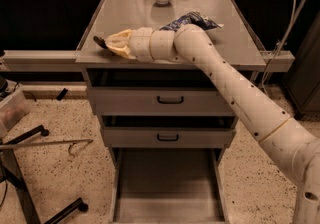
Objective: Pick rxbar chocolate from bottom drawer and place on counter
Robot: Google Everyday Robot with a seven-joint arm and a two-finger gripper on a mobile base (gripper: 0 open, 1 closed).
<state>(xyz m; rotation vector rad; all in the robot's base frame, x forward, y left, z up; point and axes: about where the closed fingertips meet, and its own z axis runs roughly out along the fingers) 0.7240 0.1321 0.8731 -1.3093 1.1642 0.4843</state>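
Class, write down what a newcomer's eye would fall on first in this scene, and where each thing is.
The long white arm reaches in from the lower right, its pincer low over the front left edge of the counter, with a small dark bar at its tip. Below, the bottom drawer stands pulled out.
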